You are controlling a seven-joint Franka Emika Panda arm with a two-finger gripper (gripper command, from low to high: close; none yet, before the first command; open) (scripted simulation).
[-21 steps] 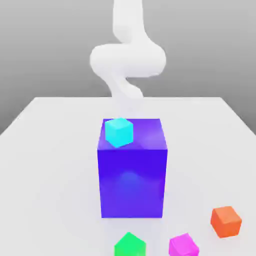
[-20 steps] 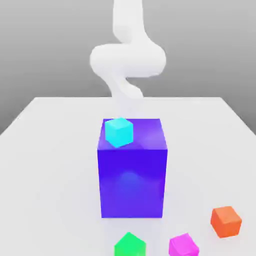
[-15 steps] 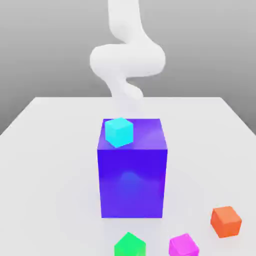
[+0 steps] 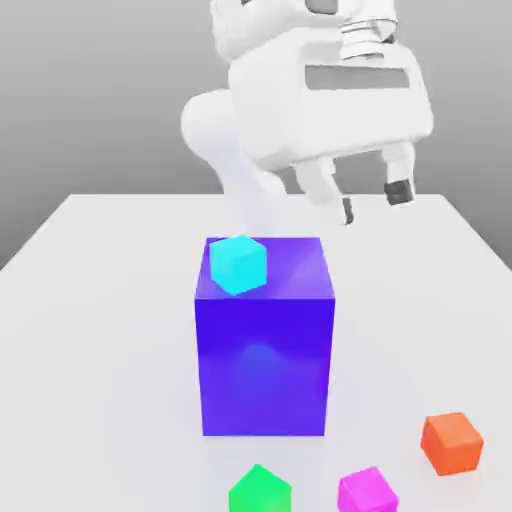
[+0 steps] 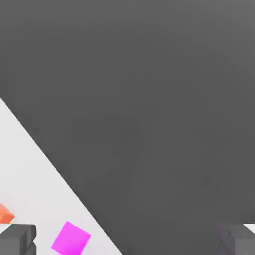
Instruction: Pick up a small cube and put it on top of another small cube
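A small cyan cube (image 4: 238, 264) rests on the top face of a large blue block (image 4: 264, 340), near its corner on the exterior view's left. On the white table (image 4: 100, 300) in front of the block lie a green cube (image 4: 260, 492), a magenta cube (image 4: 366, 491) and an orange cube (image 4: 452, 443). My gripper (image 4: 373, 201) hangs open and empty in the air, above and toward the exterior view's right of the block's top. The hand view catches the magenta cube (image 5: 71, 238) between my two spread fingertips and a corner of the orange cube (image 5: 5, 214) at its left edge, just above the left fingertip.
The tall blue block stands mid-table between the arm's base and the loose cubes. The table's edge (image 5: 50, 159) runs across the hand view, with dark floor (image 5: 149, 99) beyond it.
The hand has swung into the exterior view, now hanging above and to the right of the blue block. No cube has moved.
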